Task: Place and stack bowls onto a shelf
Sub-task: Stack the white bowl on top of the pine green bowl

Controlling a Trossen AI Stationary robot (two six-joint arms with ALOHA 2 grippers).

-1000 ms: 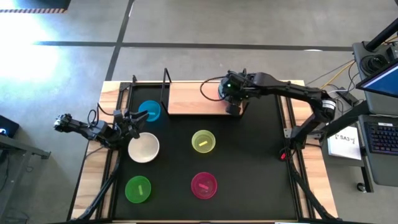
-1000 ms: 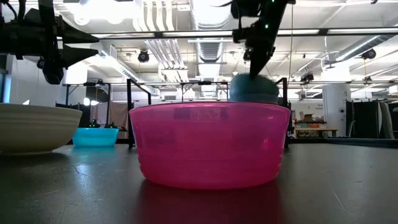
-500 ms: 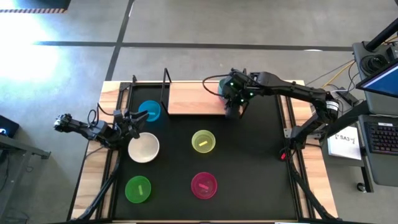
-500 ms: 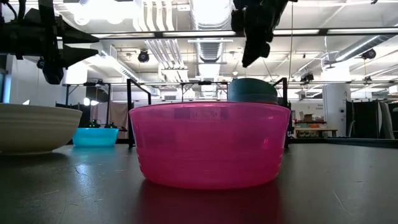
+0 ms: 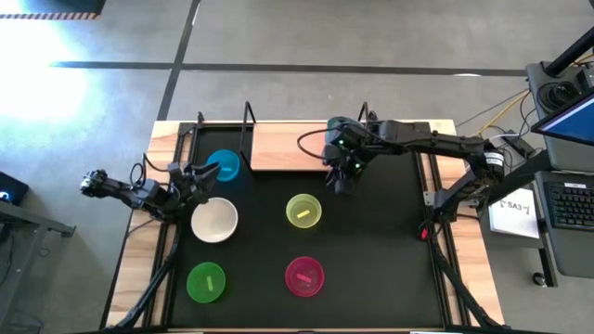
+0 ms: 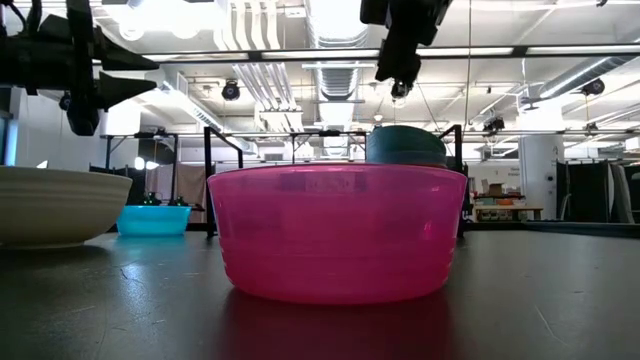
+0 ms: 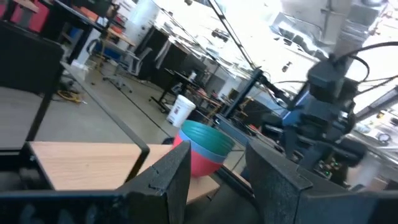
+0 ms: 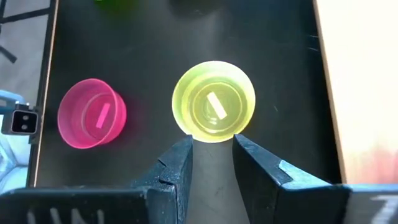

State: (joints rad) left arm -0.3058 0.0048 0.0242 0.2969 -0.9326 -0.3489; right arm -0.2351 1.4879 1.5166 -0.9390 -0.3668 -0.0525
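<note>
The magenta bowl [image 6: 338, 232] is translucent plastic with a smooth, glossy wall. The yellow bowl [image 8: 213, 101] is likewise translucent, glossy plastic. The white bowl [image 6: 58, 204] appears opaque and smooth. The shelf [image 5: 283, 147] is light, matt wood. The mat [image 6: 540, 300] covering the counter is black with a faint sheen.

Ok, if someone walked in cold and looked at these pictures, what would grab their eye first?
Probably the magenta bowl, which fills the low view and sits at the mat's near edge beside the green bowl. Next, the right gripper, open, hanging above the black mat just off the shelf and facing down over the yellow bowl. The left gripper waits open between the blue bowl and the white bowl.
</note>
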